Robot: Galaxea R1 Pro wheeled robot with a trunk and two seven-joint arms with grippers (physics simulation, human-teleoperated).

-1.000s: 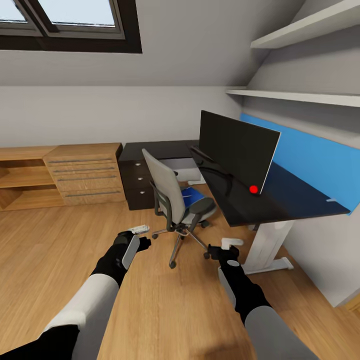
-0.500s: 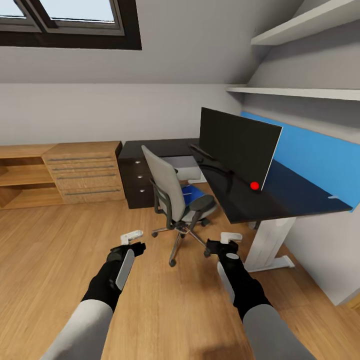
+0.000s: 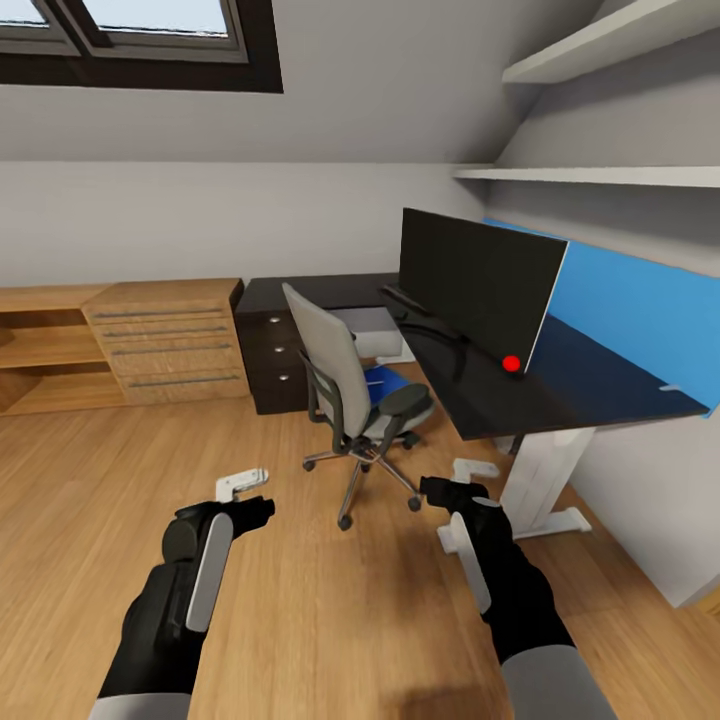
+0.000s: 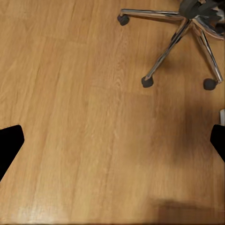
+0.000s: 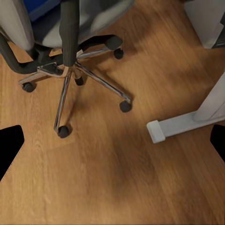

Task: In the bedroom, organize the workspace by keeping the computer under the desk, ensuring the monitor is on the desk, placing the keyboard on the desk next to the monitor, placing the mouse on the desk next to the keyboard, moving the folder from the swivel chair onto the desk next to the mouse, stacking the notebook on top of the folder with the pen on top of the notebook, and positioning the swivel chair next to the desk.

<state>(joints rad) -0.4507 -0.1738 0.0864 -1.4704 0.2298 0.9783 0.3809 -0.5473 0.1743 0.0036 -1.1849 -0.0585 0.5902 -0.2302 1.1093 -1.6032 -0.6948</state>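
Both pincers hang low over the wooden floor (image 3: 300, 610), empty. In the left wrist view the left pincer (image 4: 112, 143) has its dark fingertips (image 4: 10, 140) at opposite edges of the picture, spread wide with bare boards between them; in the head view it (image 3: 243, 488) sits ahead of the black forearm. The right pincer (image 5: 112, 143) is spread just as wide, and in the head view it (image 3: 470, 478) hangs near the white foot of the desk (image 3: 540, 520).

Just beyond the pincers stands the swivel chair (image 3: 350, 395), its chrome star base (image 5: 70, 84) and castors on the floor, grey back turned toward the robot. A blue folder (image 3: 380, 388) lies on its seat. The chair is close beside the black surface (image 3: 520, 395), which carries a wide dark monitor (image 3: 475, 290) with a red dot at its lower corner. What looks like a keyboard (image 3: 405, 298) lies in front of the monitor, by its far left end. A dark drawer unit (image 3: 272, 365) and a wooden dresser (image 3: 170, 345) stand along the far wall.
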